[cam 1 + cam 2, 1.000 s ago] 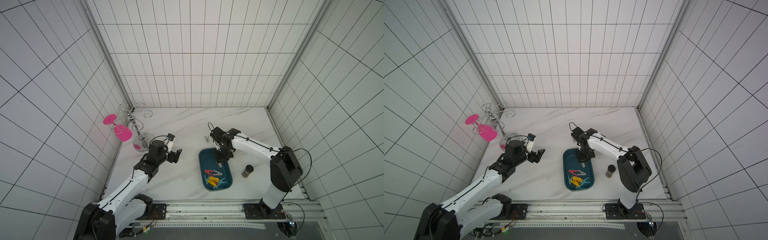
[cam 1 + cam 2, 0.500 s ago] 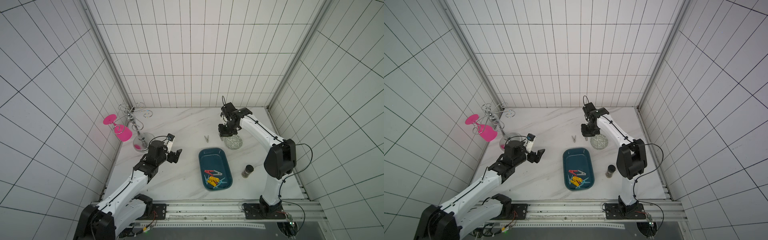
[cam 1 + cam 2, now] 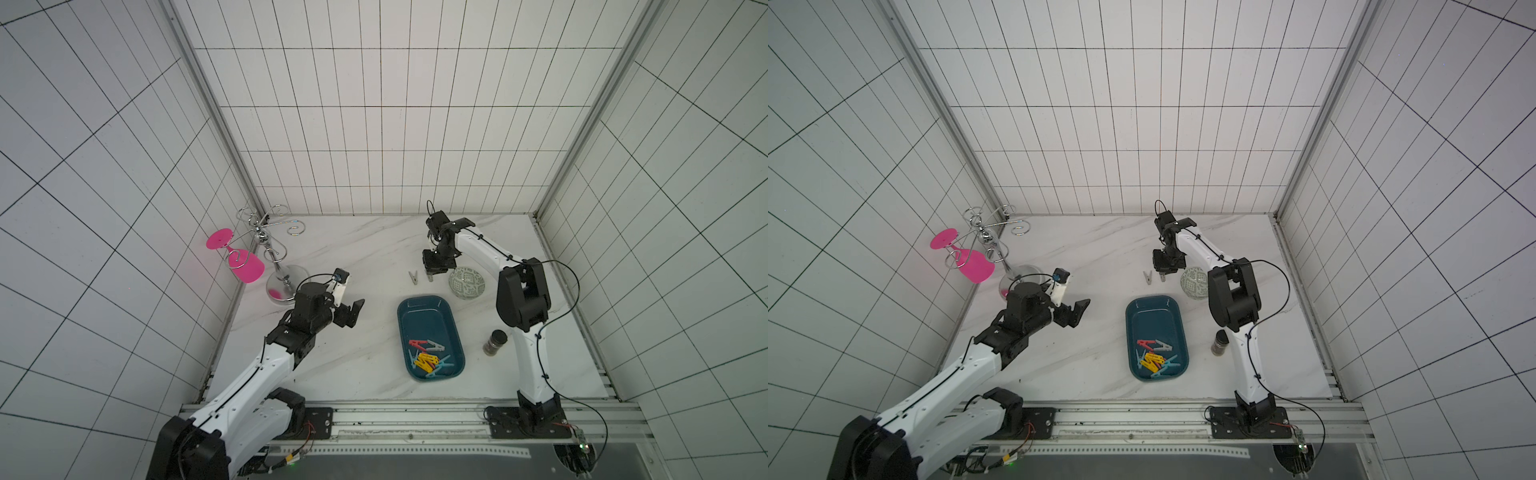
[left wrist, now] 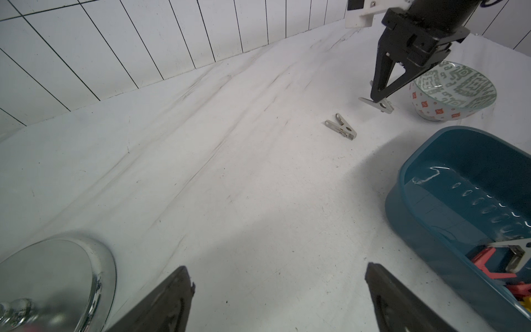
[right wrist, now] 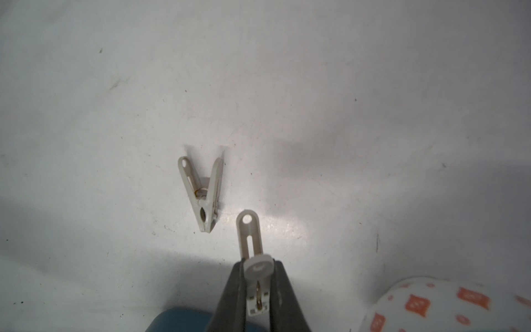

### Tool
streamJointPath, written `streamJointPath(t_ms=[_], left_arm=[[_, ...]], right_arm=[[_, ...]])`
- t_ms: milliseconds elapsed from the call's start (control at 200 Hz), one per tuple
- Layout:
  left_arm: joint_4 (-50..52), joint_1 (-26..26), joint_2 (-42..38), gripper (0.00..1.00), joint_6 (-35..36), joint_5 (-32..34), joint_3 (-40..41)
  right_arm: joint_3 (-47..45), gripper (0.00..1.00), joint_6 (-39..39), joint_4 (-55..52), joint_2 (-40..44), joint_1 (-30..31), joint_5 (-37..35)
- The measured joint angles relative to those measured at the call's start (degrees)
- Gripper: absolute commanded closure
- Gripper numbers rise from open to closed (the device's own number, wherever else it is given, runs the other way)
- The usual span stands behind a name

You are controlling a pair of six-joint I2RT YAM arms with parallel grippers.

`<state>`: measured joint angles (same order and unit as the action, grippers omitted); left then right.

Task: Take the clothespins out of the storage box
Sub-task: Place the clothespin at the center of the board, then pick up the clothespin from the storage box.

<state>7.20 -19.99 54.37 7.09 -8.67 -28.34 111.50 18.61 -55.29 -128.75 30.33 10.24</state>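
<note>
Red, yellow, blue and grey clothespins (image 3: 428, 359) lie heaped at one end of the teal storage box (image 3: 419, 300). Beyond it a grey clothespin (image 5: 202, 192) lies on the table (image 3: 353, 374), beside a second clothespin (image 5: 250, 241) pinched in the right gripper (image 5: 259, 270). The left gripper (image 3: 351, 312) hangs spread wide.

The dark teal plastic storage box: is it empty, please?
Not empty: red, grey, yellow and light blue plastic clothespins lie at one end of the storage box.

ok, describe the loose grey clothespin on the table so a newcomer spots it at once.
Start at the teal box mid-table; just beyond its far end, near the patterned bowl, a grey clothespin lies flat on the table. Unlike the second clothespin, pinched in the right gripper, it lies free, spread in a V.
</note>
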Motion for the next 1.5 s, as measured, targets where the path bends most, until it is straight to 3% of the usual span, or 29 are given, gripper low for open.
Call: streamJointPath(t_ms=[275, 695, 944, 1224, 1499], left_arm=[[0.0, 0.0, -0.4, 0.05, 0.0, 0.0, 0.1], [-0.1, 0.0, -0.4, 0.05, 0.0, 0.0, 0.2], [-0.2, 0.0, -0.4, 0.05, 0.0, 0.0, 0.7], [-0.2, 0.0, -0.2, 0.05, 0.0, 0.0, 0.9], [-0.2, 0.0, 0.4, 0.05, 0.0, 0.0, 0.9]], right_arm=[[2.7, 0.8, 0.8, 0.7, -4.5, 0.0, -0.3], [3.5, 0.67, 0.7, 1.0, -3.6, 0.0, 0.1], [-1.7, 0.66, -4.9, 1.8, 9.6, 0.0, 1.6], [-15.7, 0.66, -17.0, 2.4, 23.2, 0.8, 6.3], [-30.3, 0.66, -27.5, 2.3, 30.4, 7.5, 8.7]])
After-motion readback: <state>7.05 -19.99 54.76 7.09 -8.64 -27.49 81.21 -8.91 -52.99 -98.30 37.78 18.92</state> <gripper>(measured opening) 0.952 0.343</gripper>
